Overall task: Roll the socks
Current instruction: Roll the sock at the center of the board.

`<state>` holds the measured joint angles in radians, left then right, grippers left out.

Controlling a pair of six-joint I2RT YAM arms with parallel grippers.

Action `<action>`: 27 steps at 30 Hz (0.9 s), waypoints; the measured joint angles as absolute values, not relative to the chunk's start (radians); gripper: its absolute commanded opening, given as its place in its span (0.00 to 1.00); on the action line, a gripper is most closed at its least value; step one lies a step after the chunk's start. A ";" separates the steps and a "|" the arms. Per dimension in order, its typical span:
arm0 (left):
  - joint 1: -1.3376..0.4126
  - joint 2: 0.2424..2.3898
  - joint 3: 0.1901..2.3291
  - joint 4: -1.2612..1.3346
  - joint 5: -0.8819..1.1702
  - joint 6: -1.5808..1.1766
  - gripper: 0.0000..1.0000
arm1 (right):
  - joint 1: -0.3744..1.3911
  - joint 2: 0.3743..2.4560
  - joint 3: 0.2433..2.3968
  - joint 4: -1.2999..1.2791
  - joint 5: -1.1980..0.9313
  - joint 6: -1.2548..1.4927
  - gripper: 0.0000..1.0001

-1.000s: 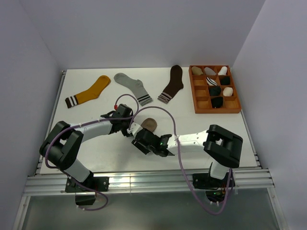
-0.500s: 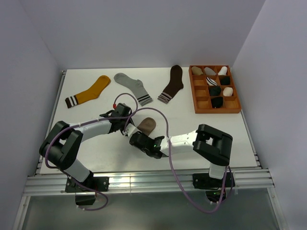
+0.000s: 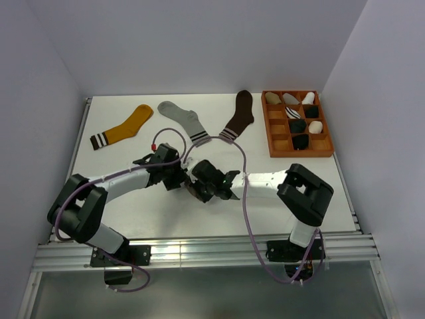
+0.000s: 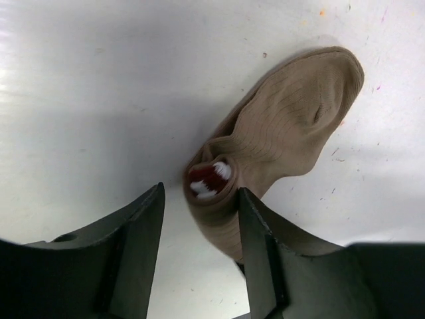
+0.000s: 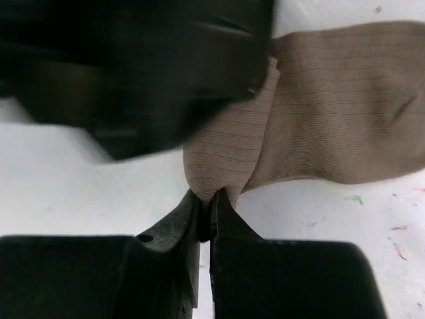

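Pinching a fold of the taupe sock, the right gripper sits mid-table, with wide white table toward the near edge. The left gripper stands open around the rolled cuff; the toe points away. A mustard sock, a grey sock and a brown sock lie far back.

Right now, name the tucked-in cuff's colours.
Maroon and white cuff in the taupe sock; left wrist view shows it best.

1. A white flat table, faintly speckled
2. A mustard-yellow sock with striped cuff, far left
3. A light grey sock with striped cuff beside it
4. A dark brown sock with pale striped cuff, far middle
5. An orange-brown compartment tray, far right
6. A taupe ribbed sock, partly rolled, mid-table
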<state>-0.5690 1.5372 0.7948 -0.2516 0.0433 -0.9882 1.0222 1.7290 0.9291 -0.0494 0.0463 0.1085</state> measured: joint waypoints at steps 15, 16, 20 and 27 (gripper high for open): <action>-0.511 1.235 0.607 -0.215 -0.019 -1.095 0.66 | 0.754 1.837 1.070 -0.212 -0.616 0.208 0.00; -0.511 1.228 0.596 -0.203 -0.014 -1.098 0.66 | 0.735 1.861 1.090 -0.220 -0.666 0.213 0.00; -0.532 1.232 0.564 -0.158 0.009 -1.126 0.64 | 0.688 1.935 1.136 -0.234 -0.792 0.224 0.00; -0.575 1.298 0.555 -0.105 0.015 -1.165 0.63 | 0.648 2.012 1.158 -0.241 -0.939 0.244 0.00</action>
